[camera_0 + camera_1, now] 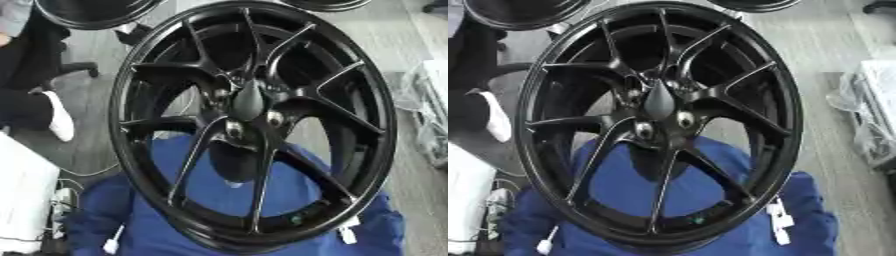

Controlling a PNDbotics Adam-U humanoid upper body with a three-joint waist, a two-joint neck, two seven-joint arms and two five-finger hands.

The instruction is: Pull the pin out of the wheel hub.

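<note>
Here, a glossy black wheel hub fills the centre of both views, tilted, its lower rim resting on blue cloth. A dark pointed pin stands out of the hub's centre; two silvery bolt holes sit just below it. Neither robot hand shows in either view, so their state cannot be told. More black rims lie at the top edge.
</note>
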